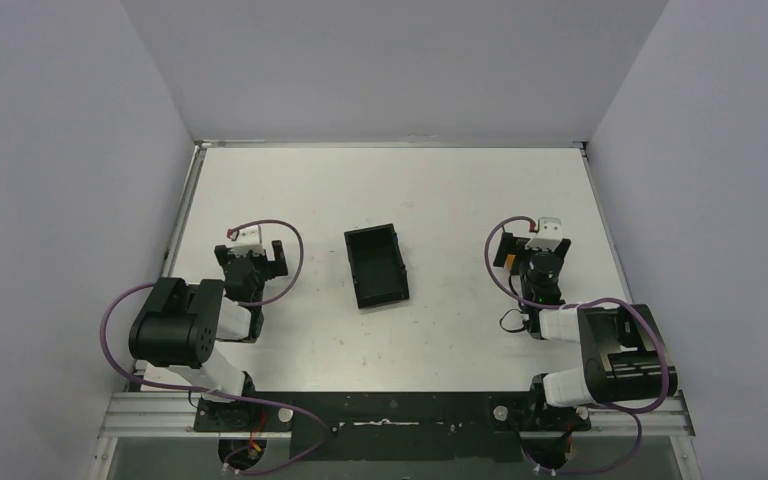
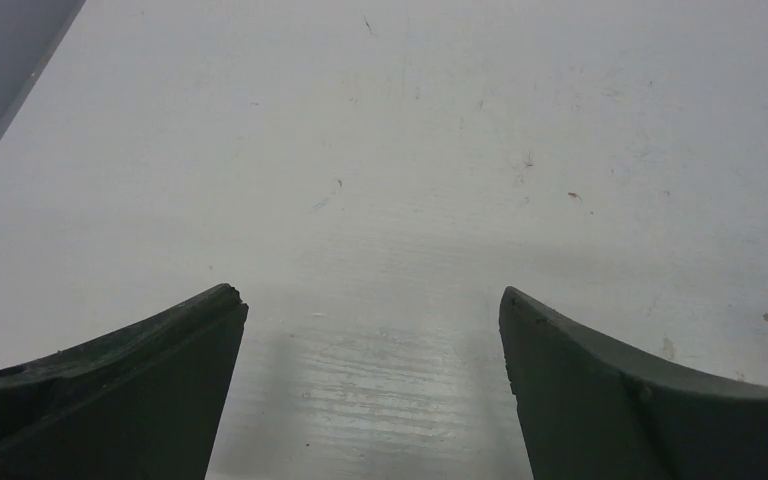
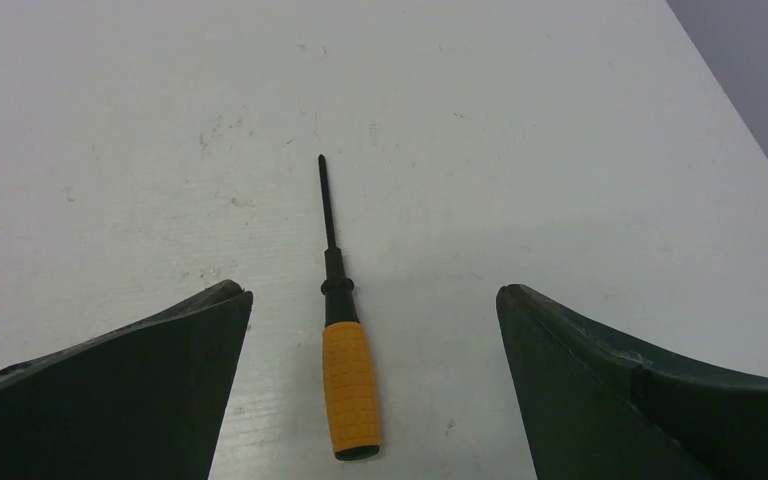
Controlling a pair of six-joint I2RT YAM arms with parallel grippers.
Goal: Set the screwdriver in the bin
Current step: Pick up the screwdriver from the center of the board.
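Screwdriver (image 3: 345, 350) is seen flat on table (image 3: 560, 150), between spread, empty jaws of right gripper (image 3: 370, 291); long axis is aligned with reach, handle nearest, tip away. Bin (image 1: 377, 266) is set leftward. Left gripper (image 2: 370, 292) is spread, empty, farther off.

no readable text, none on the bin (image 1: 353, 270), none on the screwdriver (image 3: 348, 380), no labels or numbers

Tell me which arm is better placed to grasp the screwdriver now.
Right. The screwdriver lies on the table between the open jaws of the right gripper, handle nearest. The left gripper, also open, has only table in front of it.
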